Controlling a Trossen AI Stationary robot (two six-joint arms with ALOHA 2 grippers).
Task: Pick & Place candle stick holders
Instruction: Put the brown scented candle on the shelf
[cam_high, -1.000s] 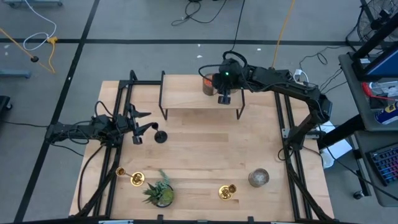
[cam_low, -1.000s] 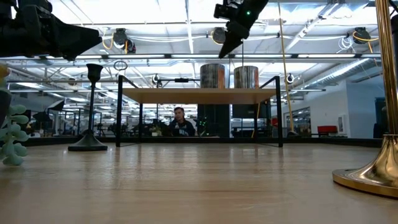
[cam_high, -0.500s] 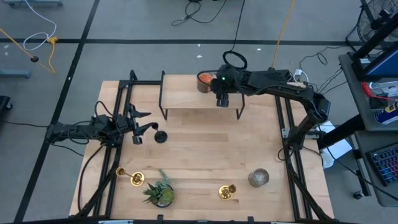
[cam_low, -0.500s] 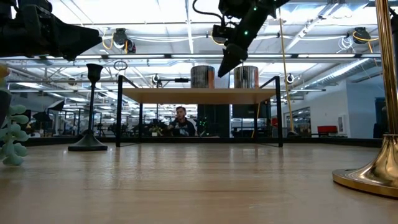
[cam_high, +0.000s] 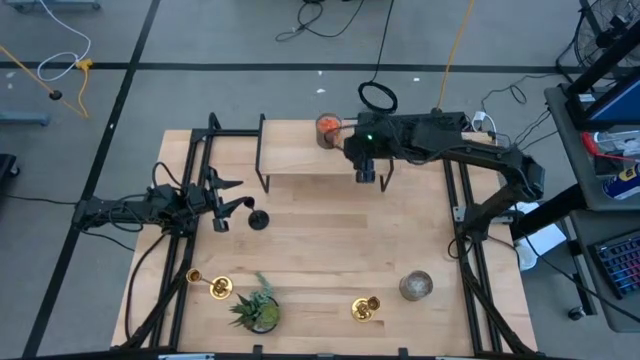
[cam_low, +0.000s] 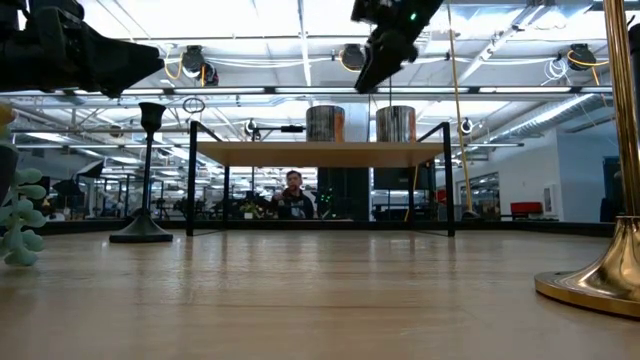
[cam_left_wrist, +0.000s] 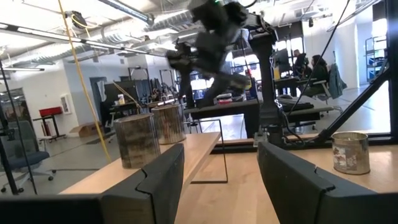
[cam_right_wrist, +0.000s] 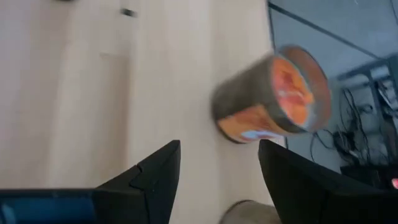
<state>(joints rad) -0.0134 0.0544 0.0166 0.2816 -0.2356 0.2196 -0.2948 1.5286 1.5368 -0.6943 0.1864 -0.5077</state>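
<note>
A matt black candle stick holder (cam_high: 258, 219) stands on its round base at mid-left; it also shows in the low view (cam_low: 147, 170). One gold holder (cam_high: 365, 308) stands near the front edge, its base large in the low view (cam_low: 592, 282). Another gold holder (cam_high: 207, 285) is at the front left. My left gripper (cam_high: 228, 203) is open and empty just left of the black holder. My right gripper (cam_high: 365, 176) is open and empty in the air above the right end of a small wooden shelf (cam_high: 310, 158).
An orange-filled jar (cam_high: 328, 128) stands on the shelf's far side, also in the right wrist view (cam_right_wrist: 273, 93). A second jar (cam_low: 396, 123) stands beside it. A grey jar (cam_high: 416, 286) and a green plant (cam_high: 258, 308) stand near the front. People show beyond the table (cam_low: 292, 190).
My right gripper has dipped toward the shelf, then risen and drawn back toward the table's near edge. The orange jar has shifted a little toward the table's left on the shelf.
</note>
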